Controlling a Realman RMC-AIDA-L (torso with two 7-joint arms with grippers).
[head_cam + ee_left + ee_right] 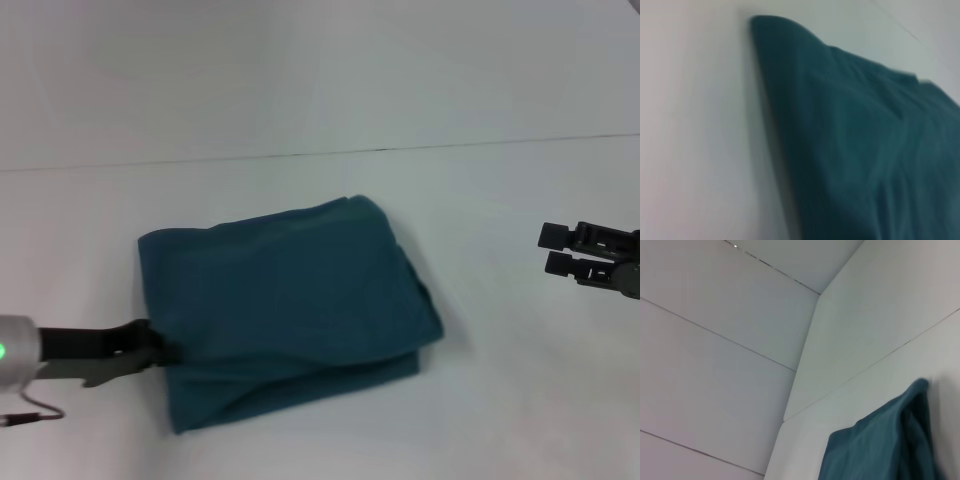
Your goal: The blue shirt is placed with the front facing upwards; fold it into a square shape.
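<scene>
The blue shirt lies folded into a rough, slightly tilted square on the white table, with no lettering or collar showing. Its layered edges show along the near and right sides. My left gripper reaches in low from the left and meets the shirt's left edge near the front corner. The left wrist view shows the shirt close up, its corner pointing away. My right gripper hangs off to the right of the shirt, well apart from it, open and holding nothing. A corner of the shirt shows in the right wrist view.
The white table runs to a back edge against a pale wall. A thin cable trails below my left arm at the near left.
</scene>
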